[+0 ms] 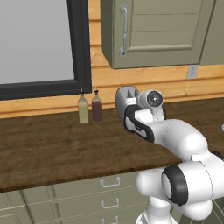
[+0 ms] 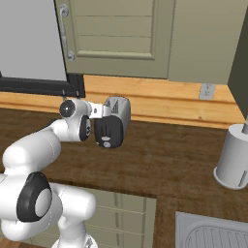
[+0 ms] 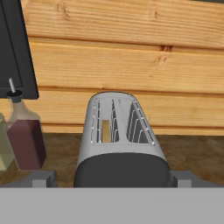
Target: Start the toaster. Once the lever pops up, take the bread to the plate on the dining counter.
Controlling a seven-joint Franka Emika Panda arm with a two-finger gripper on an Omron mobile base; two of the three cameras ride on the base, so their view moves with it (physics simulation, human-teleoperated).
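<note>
Toaster [image 3: 120,144] sat on the wood desk [image 1: 52,148] against the plank wall, just ahead of the pincer [image 3: 113,181], black end panel facing the hand. Bread [image 3: 105,131] was down in the left slot, a tan edge showing through it. Pincer stood spread wide, gripping nothing, one fingertip [image 3: 43,178] on each side of the toaster's near end and not clearly touching it.

Step in hand, as I read it: waiting for the lever to pop up. Lever itself I couldn't pick out with any confidence; the end panel [image 2: 107,131] showed a pale mark low down in the right base view, possibly the tab. To do it well: drop the hand so one finger lands on top of the tab, then push straight down along the slot. Avoid side load, or the toaster could skid on the desk.

View differences: hand view gave the slots and bread; neither base view showed the bread. Left base view showed two bottles [image 1: 89,109] beside the toaster, with the arm covering most of the toaster body. Right base view showed the end panel, plus a paper towel roll on a holder and a sink edge [image 2: 208,232] off to the right.
</note>
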